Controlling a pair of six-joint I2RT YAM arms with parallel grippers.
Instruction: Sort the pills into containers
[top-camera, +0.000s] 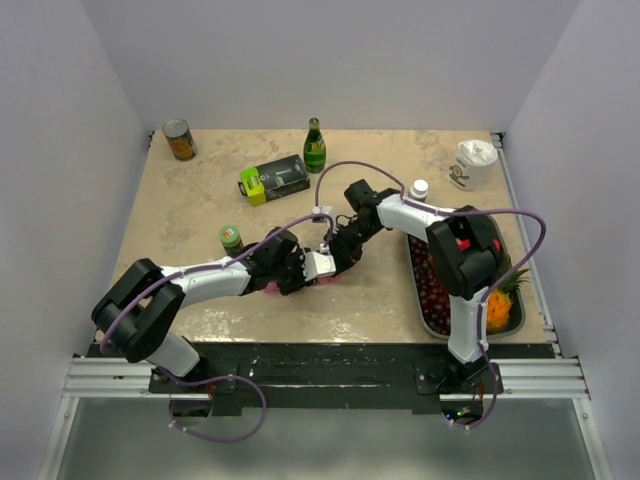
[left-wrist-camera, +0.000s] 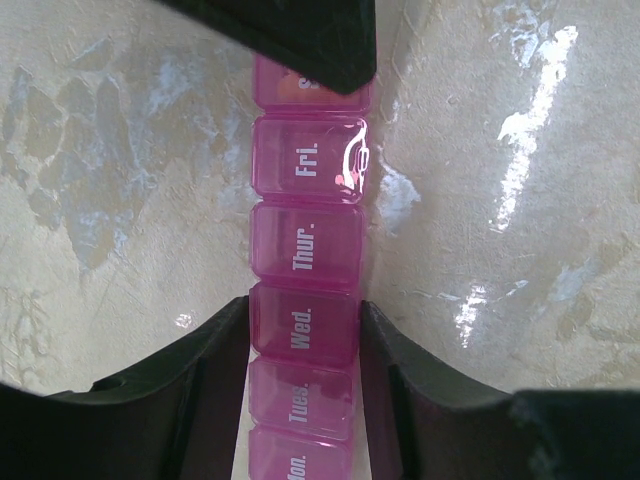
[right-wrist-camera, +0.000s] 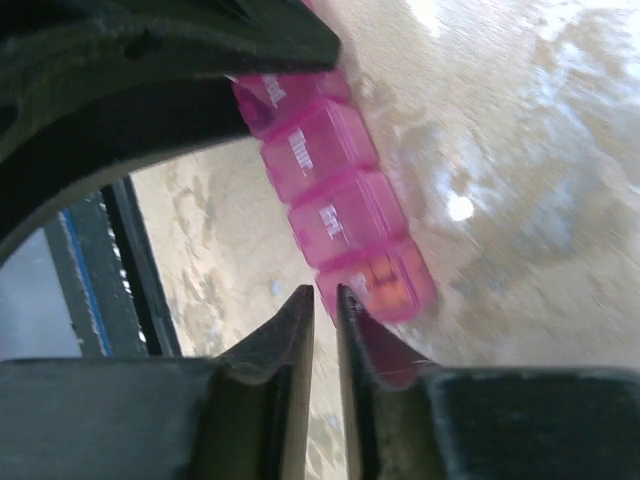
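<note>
Left pincer (left-wrist-camera: 303, 308) clamps containers (left-wrist-camera: 306, 240) at Wed; right pincer (right-wrist-camera: 322, 296) state unclear; orange pill (right-wrist-camera: 384, 276) in end cell.

Probably a lab: white panels (top-camera: 330, 60) box in a beige table (top-camera: 190, 215).

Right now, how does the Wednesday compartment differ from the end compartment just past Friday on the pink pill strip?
The Wed. compartment sits mid-strip, pinched between the jaws of the left gripper; the end compartment only has the jaws of the right gripper, nearly together, at its corner. The Wed. compartment looks evenly pink; the end compartment shows something orange inside. Both are translucent pink cells of one pill organiser.
</note>
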